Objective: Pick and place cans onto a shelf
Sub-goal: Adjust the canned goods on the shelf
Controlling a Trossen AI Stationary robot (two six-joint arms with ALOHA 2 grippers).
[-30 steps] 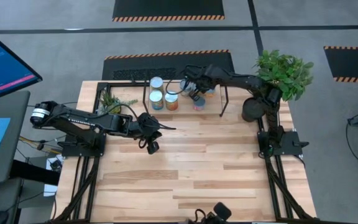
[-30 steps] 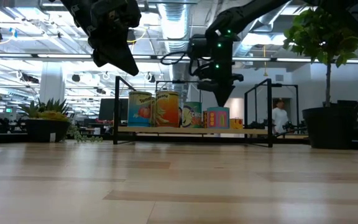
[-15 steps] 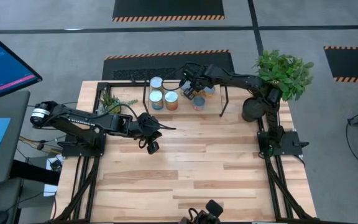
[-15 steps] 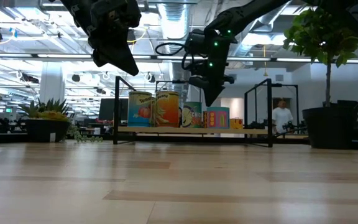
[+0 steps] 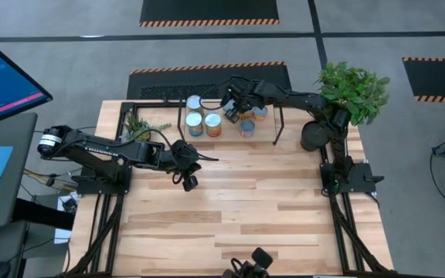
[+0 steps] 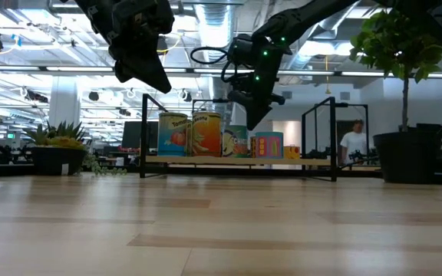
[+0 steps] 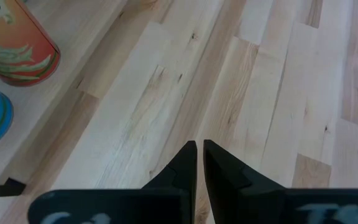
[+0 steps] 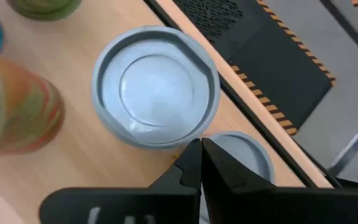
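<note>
My right gripper hangs over the shelf at the far edge of the counter, its fingers pinched together with nothing between them. In the right wrist view the closed fingertips sit just above the gap between two pale-blue can tops: a large one right ahead of them and a second partly hidden behind them. An orange-labelled can stands beside the larger top.

From overhead, the cans stand in a cluster on the shelf: one silver top at the far left, two more nearer the counter's middle, and one just in front of my right gripper. In the low view they form a row on the shelf board, and my right gripper hovers above them without touching any.

My left gripper waits over the bare counter, well apart from the shelf, its fingers closed and empty. A potted plant stands at the counter's far right corner.
</note>
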